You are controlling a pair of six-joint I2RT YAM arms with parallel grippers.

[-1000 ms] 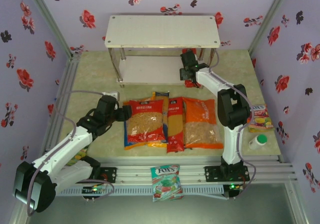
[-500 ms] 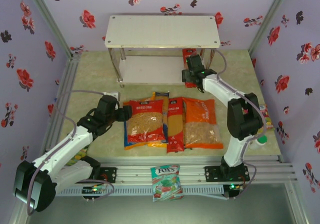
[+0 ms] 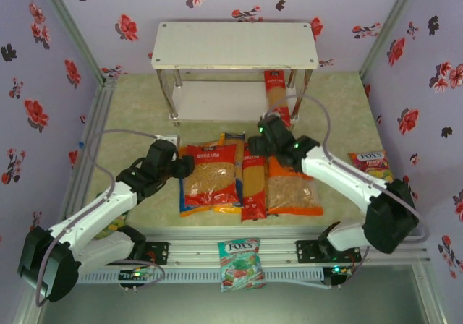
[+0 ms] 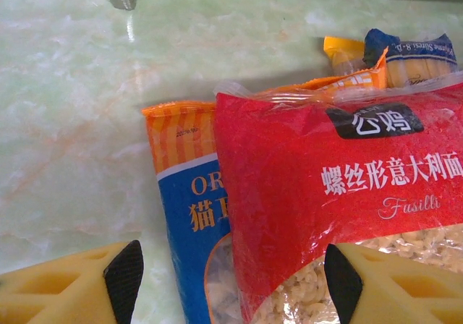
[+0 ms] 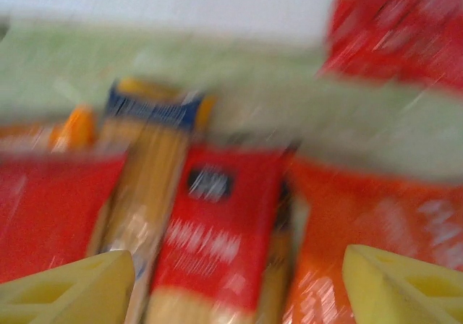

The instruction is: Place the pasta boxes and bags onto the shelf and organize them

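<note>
Jaws apart on both: left gripper (image 3: pixel 181 166) at the red bag's (image 3: pixel 210 176) 9 o'clock edge, right gripper (image 3: pixel 255 145) over the red spaghetti pack (image 3: pixel 253 183), at 6 o'clock from the shelf (image 3: pixel 235 45). The blue bag (image 4: pixel 192 252) lies underneath, so a low pinch may catch both bags.

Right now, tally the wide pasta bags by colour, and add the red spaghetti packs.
Red fusilli bag: 1
Blue bag, under the red one: 1
Orange bag: 1
Red spaghetti packs: 2, one on the lower board of the shelf, one on the table between the red and orange bags
Total: 5
</note>
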